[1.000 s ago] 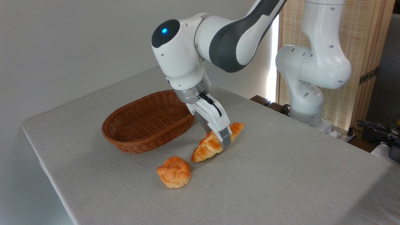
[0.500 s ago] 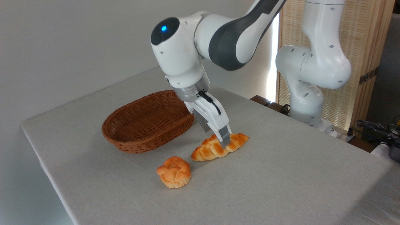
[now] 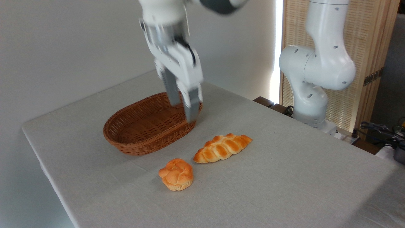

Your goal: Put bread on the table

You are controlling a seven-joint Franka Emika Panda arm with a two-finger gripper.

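Observation:
The bread [image 3: 223,148], a long braided golden-orange loaf with pointed ends, lies flat on the table [image 3: 284,177], right of the basket. Nothing touches it. My gripper [image 3: 183,110] hangs blurred in the air up and to the left of the loaf, over the basket's right end. Its two fingers stand apart, open, with nothing between them.
A brown oval wicker basket [image 3: 148,123] stands empty at the back left. A small round knotted bun [image 3: 176,174] sits in front of the loaf. The arm's white base [image 3: 313,88] rises at the back right, with cables at the far right edge.
The gripper has let go of the bread, opened, and risen up and left over the basket's end. The loaf, tilted a second ago, now lies flat on the cloth.

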